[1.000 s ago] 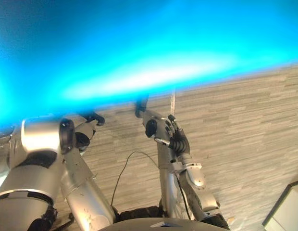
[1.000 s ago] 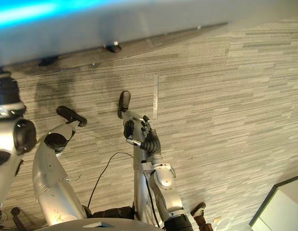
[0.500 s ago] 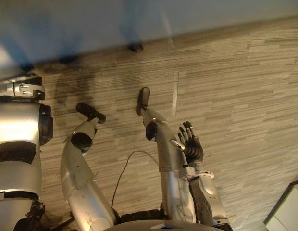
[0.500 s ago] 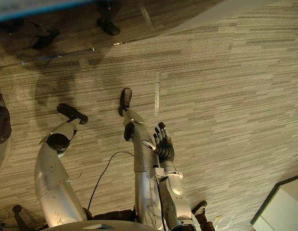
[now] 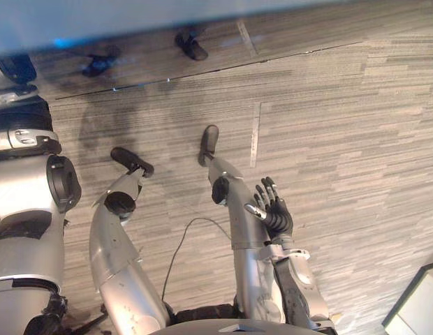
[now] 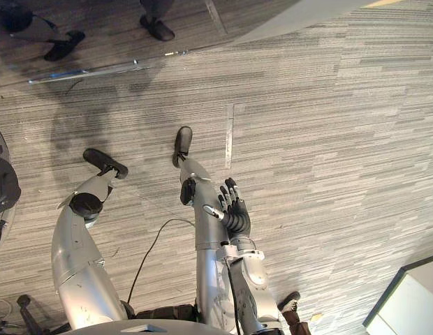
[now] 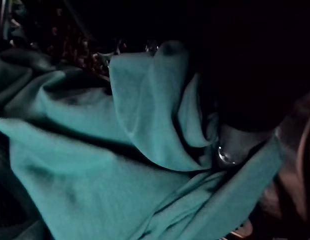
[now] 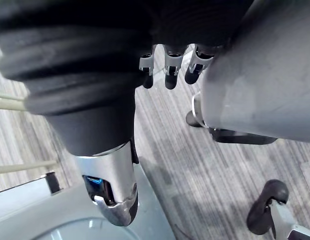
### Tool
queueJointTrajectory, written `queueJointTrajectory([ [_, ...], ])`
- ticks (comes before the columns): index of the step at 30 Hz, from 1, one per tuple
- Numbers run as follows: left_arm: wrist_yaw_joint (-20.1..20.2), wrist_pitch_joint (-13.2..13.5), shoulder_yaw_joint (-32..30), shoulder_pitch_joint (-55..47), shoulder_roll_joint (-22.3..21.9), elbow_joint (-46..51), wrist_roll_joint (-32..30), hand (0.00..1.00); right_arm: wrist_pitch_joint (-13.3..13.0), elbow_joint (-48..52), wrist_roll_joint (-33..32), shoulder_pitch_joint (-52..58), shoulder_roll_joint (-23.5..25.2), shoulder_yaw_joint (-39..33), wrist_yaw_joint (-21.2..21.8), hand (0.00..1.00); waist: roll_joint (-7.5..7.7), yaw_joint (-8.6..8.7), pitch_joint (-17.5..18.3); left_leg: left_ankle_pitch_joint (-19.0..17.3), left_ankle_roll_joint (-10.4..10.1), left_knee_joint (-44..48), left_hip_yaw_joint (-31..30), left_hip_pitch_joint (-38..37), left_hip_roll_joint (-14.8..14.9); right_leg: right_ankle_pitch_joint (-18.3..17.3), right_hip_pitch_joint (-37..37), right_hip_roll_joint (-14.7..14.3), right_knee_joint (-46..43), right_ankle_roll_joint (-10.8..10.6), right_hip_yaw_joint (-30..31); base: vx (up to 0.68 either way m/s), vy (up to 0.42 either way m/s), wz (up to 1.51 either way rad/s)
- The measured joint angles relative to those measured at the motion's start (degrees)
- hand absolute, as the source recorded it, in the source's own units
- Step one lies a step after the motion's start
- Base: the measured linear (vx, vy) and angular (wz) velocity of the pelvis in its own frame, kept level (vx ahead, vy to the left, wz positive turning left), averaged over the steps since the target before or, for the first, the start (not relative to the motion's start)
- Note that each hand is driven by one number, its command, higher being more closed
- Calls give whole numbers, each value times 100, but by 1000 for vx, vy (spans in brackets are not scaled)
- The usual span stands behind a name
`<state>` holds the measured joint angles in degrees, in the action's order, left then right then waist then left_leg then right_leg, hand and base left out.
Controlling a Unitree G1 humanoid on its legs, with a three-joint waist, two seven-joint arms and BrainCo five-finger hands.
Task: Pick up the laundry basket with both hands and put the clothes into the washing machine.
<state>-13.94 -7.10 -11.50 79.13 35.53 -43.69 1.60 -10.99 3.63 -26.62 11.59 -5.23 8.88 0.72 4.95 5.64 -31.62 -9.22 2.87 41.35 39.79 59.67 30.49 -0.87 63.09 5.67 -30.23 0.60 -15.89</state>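
Teal cloth (image 7: 120,165) lies bunched in deep folds right against the left hand (image 7: 250,85), whose dark cover sits over one end of the folds. The fingers are buried in or behind the fabric, so I cannot tell whether they are closed on it or merely resting there. Past the cloth there is a dark, speckled patch, too dim to identify. Where the cloth lies relative to the floor strip cannot be read from the wrist view. Reference mark for the rest: the pale strip (image 5: 255,136) set into the striped grey floor (image 5: 356,139). The right hand (image 5: 276,215) hangs in the air near the strip's near end, on the robot's side of it and slightly to the robot's right. Its fingers (image 8: 167,67) are straight and slightly spread, and the thumb (image 8: 112,192) stands well away from them. Nothing is between them and nothing touches them: the hand is empty, with bare floor behind it. Beyond the strip's far end, and off to the robot's left of it, show reflections of the robot's own dark feet (image 5: 191,46), two of them, set apart from each other. Well apart from the strip, to the robot's right and nearer the robot than the strip, shows the corner of a white box-like object (image 5: 415,307) with a dark upper edge.
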Motion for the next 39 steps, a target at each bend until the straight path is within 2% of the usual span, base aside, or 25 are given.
queueJointTrajectory([
  [6, 191, 149, -482, -547, 9, 15, 317, 0, 19, 3, 16, 169, 2, -8, -2, 0, -4, -11, -3, 95, 14, -105, -39, -99, -27, 31, -140, -14, 68, 44, -60, 13, 2, 4],
  [9, 313, 248, -717, -1384, -29, 99, 506, 0, 93, 1, 234, 173, 4, 5, -6, 0, -10, -8, -6, 185, 3, -259, -13, -302, -101, 104, -347, -14, 243, 39, -70, 17, 5, 4],
  [12, 326, 325, -695, -2289, -294, 736, 494, 0, 142, 7, 278, 253, 8, 26, -7, 0, -32, -41, -11, 194, -10, -358, -3, -507, -119, 133, -568, -36, 403, 27, -73, 4, 0, 1],
  [15, 307, 540, -609, -3313, -913, 1299, 286, 0, 153, 21, 451, 370, 14, 26, -8, 0, -74, -74, -13, 229, -13, -487, 38, -716, -195, 148, -777, -20, 533, 13, -74, 7, 4, 4],
  [17, 316, 566, -507, -3887, -1426, 1497, 1, 0, 190, 50, 451, 366, 20, 23, -9, 0, -116, -127, -29, 237, -16, -554, 93, -859, -241, 149, -873, 0, 555, 12, -54, 11, -3, 2],
  [18, 318, 564, -392, -4250, -1817, 1537, -119, 0, 210, 74, 451, 352, 20, 18, -17, 0, -191, -164, -19, 245, -19, -591, 93, -920, -277, 143, -926, 16, 554, 5, -53, 28, -9, 6],
  [21, 253, 565, -43, -5171, -2762, 1627, -192, 0, 233, 74, 477, 251, 28, 24, -145, 0, -293, -247, -21, 270, -16, -645, 108, -1279, -387, 20, -1179, 111, 342, -6, -45, 37, -21, 14],
  [24, 218, 607, 381, -5980, -3315, 1854, -178, 0, 240, -73, 679, 128, 15, -12, -230, 0, -375, -289, -9, 269, -18, -673, 80, -1881, -480, -261, -1659, 233, 12, -2, -50, 27, -49, 24],
  [26, 309, 810, 746, -6498, -3603, 1999, -29, 0, 240, -260, 686, 100, -3, -15, -244, 0, -495, -343, 39, 262, -83, -761, 6, -2396, -549, -539, -2132, 304, -157, -4, -81, 23, -112, 28],
  [28, 390, 963, 1008, -6894, -3722, 2056, 173, 0, 266, -570, 699, 84, -51, 11, -243, 0, -629, -383, 112, 270, -160, -938, -71, -2847, -601, -704, -2606, 310, -171, 54, -164, 23, -139, 28],
  [30, 491, 1040, 1174, -7217, -3838, 2049, 455, 0, 302, -882, 858, 59, -167, 58, -243, 0, -736, -408, 190, 450, -255, -1376, -82, -3349, -758, -748, -3109, 339, -7, 80, -307, 30, -138, 33],
  [32, 597, 1060, 1391, -7609, -3891, 2050, 767, 0, 379, -1190, 908, 67, -283, 121, -254, 0, -858, -422, 556, 671, -207, -2034, 60, -3809, -988, -748, -3535, 429, 228, 85, -604, 49, -144, 50],
  [34, 686, 1114, 1576, -7866, -3888, 2061, 959, 0, 386, -1387, 919, 120, -313, 11, -259, 0, -957, -388, 858, 706, -146, -2426, 395, -4278, -1045, -741, -4027, 455, 549, 164, -927, 125, -119, 70],
  [35, 770, 1172, 1664, -8088, -3884, 2187, 1058, 0, 382, -1469, 925, 191, -243, -132, -265, 0, -968, -434, 1170, 556, 110, -1775, 674, -4427, -833, -739, -4280, 508, 647, 412, -1214, 141, -44, 59],
  [36, 808, 1183, 1679, -8213, -3883, 2312, 1078, 0, 382, -1485, 926, 195, -242, -191, -266, 0, -973, -434, 1274, 497, 144, -1275, 721, -4500, -723, -759, -4354, 510, 647, 441, -1281, 131, -29, 55],
  [37, 836, 1266, 1706, -8363, -3880, 2411, 1180, 0, 366, -1496, 924, 192, -232, -323, -274, 0, -986, -400, 1390, 272, 78, -664, 666, -4671, -672, -787, -4504, 508, 669, 448, -1361, 70, 2, 44],
  [39, 928, 1299, 1714, -8642, -3877, 2628, 1563, 0, 331, -1438, 904, 263, -173, -666, -379, 0, -1042, -348, 1634, -246, -224, -257, 328, -5154, -897, -764, -4798, 458, 821, 412, -1568, 19, 26, 47],
])
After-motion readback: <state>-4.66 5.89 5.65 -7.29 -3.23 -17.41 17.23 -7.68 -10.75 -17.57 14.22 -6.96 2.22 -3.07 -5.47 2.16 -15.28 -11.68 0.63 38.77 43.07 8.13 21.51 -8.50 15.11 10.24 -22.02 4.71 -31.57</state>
